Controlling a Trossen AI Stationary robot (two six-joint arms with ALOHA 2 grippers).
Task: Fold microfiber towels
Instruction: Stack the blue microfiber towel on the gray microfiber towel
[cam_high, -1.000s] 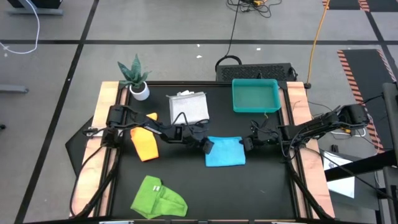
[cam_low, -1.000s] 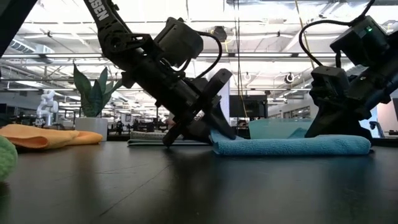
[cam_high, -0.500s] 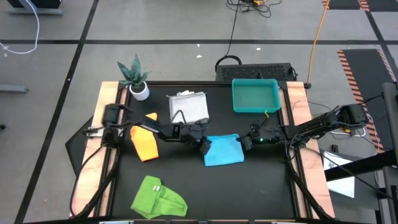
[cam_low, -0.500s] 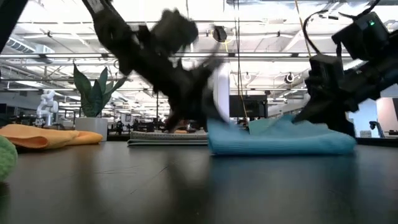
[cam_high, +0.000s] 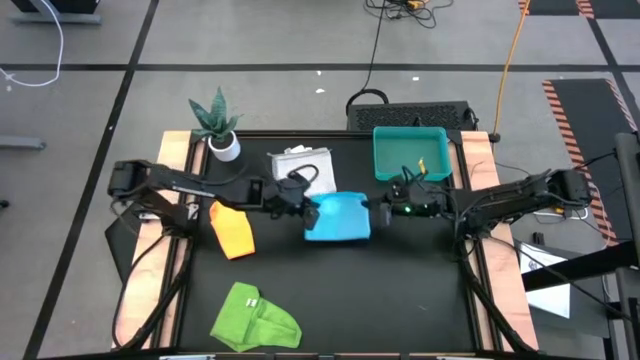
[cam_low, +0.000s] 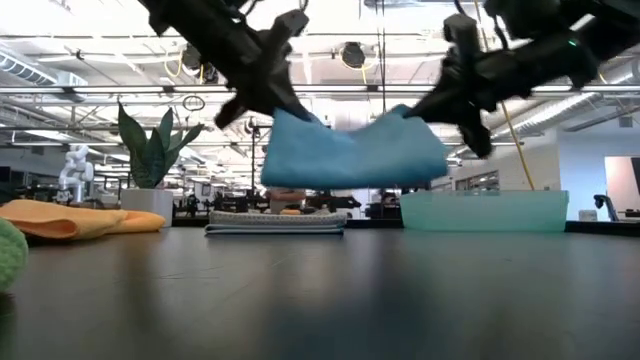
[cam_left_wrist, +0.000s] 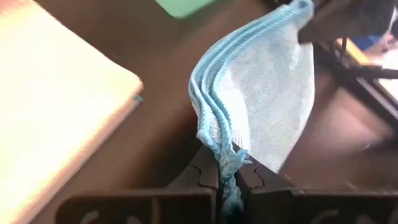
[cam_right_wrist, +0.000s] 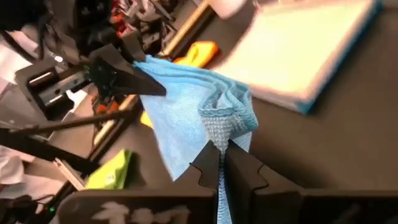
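- Light blue towel (cam_high: 337, 217): folded into several layers, held clear of the table surface near the table's middle, just in front of the white-grey towel (cam_high: 303, 166) and beside the teal tray (cam_high: 410, 154).
- Left gripper (cam_high: 302, 207): clenched on 1 edge of the light blue towel; the left wrist view shows the layered hem pinched between its fingers (cam_left_wrist: 205, 174).
- Right gripper (cam_high: 385, 211): clenched on the opposite edge. The 2 opposed holds keep the layers together and the cloth slung between them, probably for carrying.
- Other towels: the yellow-orange towel (cam_high: 232, 229) lies folded at the left; the lime green towel (cam_high: 256, 318) lies crumpled near the front edge, not yet folded.
- Potted plant (cam_high: 217, 125): stands at the far left corner.
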